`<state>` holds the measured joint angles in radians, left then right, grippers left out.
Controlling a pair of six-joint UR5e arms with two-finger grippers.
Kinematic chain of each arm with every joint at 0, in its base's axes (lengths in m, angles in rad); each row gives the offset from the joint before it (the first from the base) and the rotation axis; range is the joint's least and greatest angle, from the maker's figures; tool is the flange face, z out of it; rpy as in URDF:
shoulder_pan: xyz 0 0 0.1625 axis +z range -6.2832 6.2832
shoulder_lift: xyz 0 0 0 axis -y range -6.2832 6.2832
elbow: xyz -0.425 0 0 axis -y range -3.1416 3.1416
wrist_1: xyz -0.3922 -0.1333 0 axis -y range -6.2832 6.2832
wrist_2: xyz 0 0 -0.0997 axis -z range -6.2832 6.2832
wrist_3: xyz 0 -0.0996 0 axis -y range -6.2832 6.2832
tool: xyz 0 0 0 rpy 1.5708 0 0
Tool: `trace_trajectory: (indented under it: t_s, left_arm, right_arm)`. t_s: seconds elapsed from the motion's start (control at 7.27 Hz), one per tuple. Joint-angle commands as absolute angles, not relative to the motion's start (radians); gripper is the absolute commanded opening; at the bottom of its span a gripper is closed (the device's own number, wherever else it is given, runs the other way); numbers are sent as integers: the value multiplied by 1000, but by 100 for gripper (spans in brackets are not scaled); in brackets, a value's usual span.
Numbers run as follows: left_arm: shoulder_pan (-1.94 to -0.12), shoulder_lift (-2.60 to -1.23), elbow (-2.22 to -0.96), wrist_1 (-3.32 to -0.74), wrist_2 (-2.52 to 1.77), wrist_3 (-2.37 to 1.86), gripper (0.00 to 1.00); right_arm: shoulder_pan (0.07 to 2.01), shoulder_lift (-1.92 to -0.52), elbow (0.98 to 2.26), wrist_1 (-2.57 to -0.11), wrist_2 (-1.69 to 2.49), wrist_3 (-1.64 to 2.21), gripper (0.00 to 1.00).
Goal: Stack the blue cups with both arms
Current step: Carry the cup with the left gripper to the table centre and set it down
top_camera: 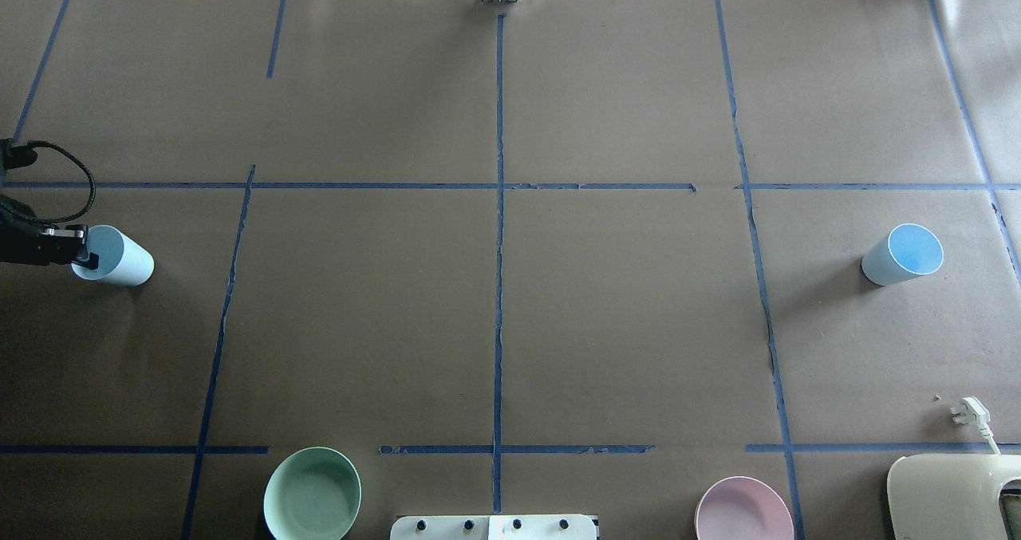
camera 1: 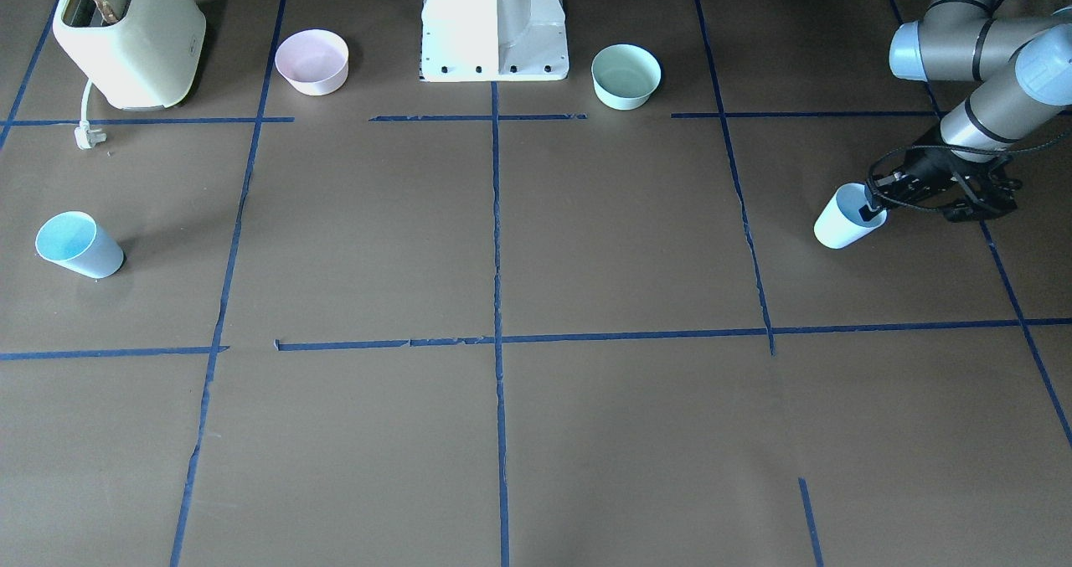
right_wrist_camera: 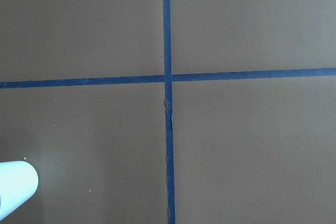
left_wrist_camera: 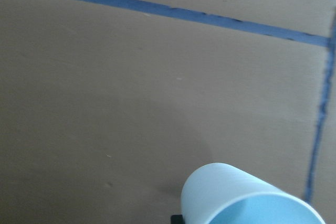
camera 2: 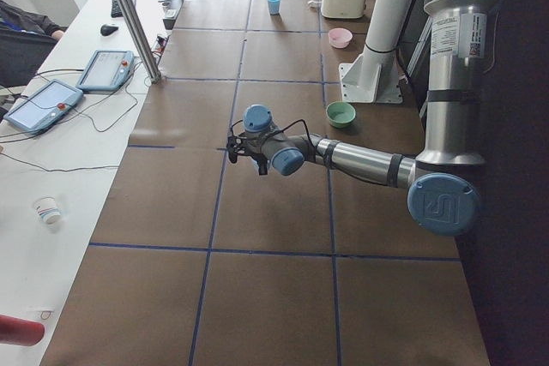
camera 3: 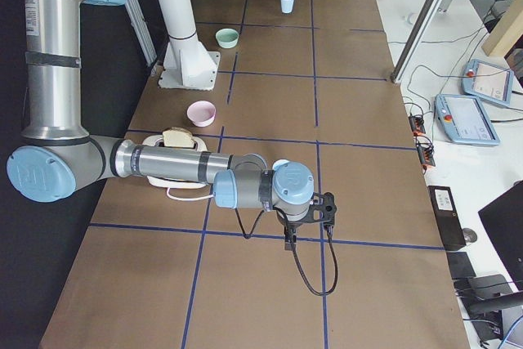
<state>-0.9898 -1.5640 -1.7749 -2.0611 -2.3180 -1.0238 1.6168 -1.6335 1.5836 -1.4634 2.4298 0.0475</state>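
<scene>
Step in hand: judged to be the pick of the left cup (camera 1: 844, 225) by the left gripper (camera 1: 873, 208); nothing stacked yet
Left cup: upright on the table (camera 1: 586, 240), mouth up, out at the robot's left end
Right cup (camera 1: 79, 246): upright, mouth up, alone at the opposite end, well apart from the left cup
Left gripper state: one finger (camera 1: 868, 212) dips inside the rim, its partner not clearly seen; whether the wall is actually clamped, cannot tell
Right gripper (camera 3: 289, 239) state: seen only from the right side camera, pointing down over bare table; spread wide
Left arm (camera 1: 988, 106) pose: forearm reaches outward, wrist turned down, gripper body sits on the cup's outboard side
Right arm (camera 3: 163, 161) pose: stretched low and level over the table, wrist bent down
Doing it well (judgement): seat the inner finger deeper before closing, squeeze lightly on the thin wall, lift straight up until the base clears
Carry (judgement): a rim pinch lets the cup swing, so go slowly and keep it upright
Role (judgement): with its outside left bare, this cup suits being lowered into the right cup
Risk (judgement): a sideways nudge while closing could tip the cup
</scene>
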Motion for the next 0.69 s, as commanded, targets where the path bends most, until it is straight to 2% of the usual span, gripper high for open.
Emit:
trace_trajectory:
  t_s: [0.0,0.14,0.55]
  left_arm:
    - [-986,-1716,-1877,-1790,-2321,-1069,0]
    - [-956,-1840,-1885,-1694,-2303,-1147,0]
    - [-634,-2197,-1833,-1499,-2076,-1468,0]
  right_arm:
    - [1617,-1634,1583,-1463,2431,48,100]
    - [1617,-1637,1585,-1463,2434,48,100]
    - [1617,-1634,1585,-1465,2434,52,100]
